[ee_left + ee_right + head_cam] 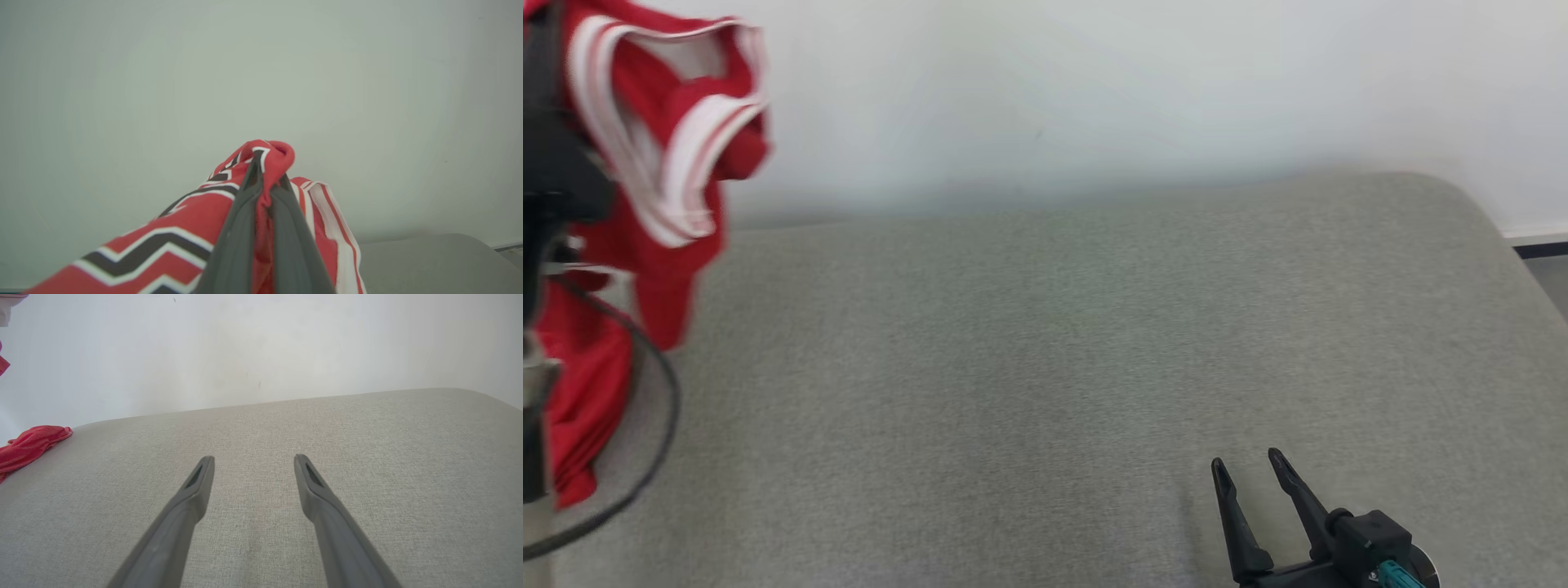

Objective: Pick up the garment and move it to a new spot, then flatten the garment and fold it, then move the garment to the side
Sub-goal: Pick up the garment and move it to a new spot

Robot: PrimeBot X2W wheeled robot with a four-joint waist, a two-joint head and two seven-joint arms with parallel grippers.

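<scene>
Left wrist view gives the best seat: the left end effector (267, 162) is pinched tight on a bunched fold of the red garment (184, 228), cloth squeezed between the two dark fingers (237, 228) and spilling out over their tips. You can see black and white zigzag bands on one side and white stripes on the other. From the head view, the garment (662, 163) hangs up in the air at the far left, against the pale wall (1094, 82), blurred, its white-striped trim looping near the top and its red length dropping down the left edge, with a dark cable (662, 425) curving in front of it. Over in the right wrist view, a red end of it (32, 443) lies on the left edge of the grey upholstered surface (367, 457). The right end effector (1246, 459) sits low at the lower right, fingers spread wide apart, gripping nothing, just above bare grey fabric.
</scene>
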